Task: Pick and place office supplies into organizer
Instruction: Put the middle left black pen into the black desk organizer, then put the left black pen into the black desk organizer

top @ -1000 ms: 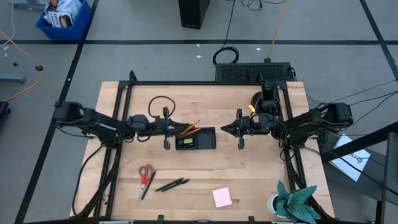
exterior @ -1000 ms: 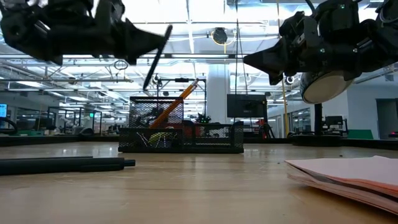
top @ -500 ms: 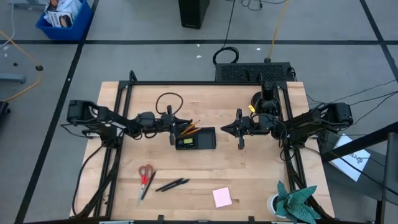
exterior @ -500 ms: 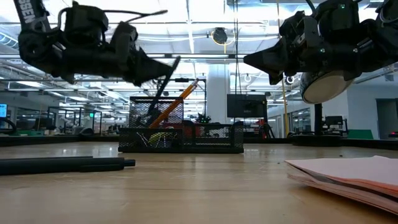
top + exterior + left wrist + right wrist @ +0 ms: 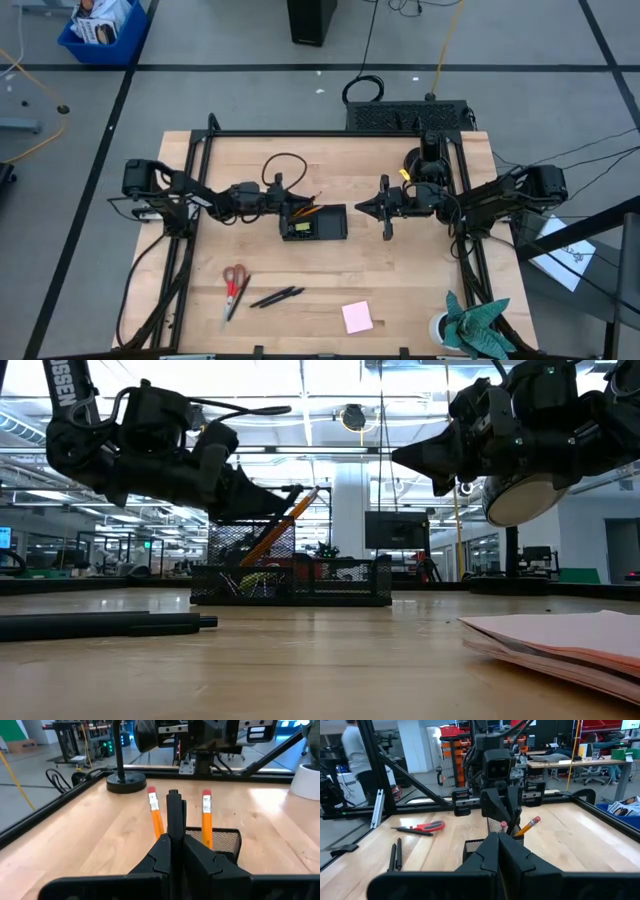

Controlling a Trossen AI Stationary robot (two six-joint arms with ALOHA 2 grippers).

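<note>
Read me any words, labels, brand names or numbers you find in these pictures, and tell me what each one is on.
"SSEN": white capital letters on the dark left arm in the low view, cut off at the picture's top edge, so only part of a longer word shows.
Blue bin of printed packages on the floor: its print is too small to read.
Dark pens, orange pencils, red-handled scissors, pink sticky-note pad and black mesh organizer: no readable text.
</note>
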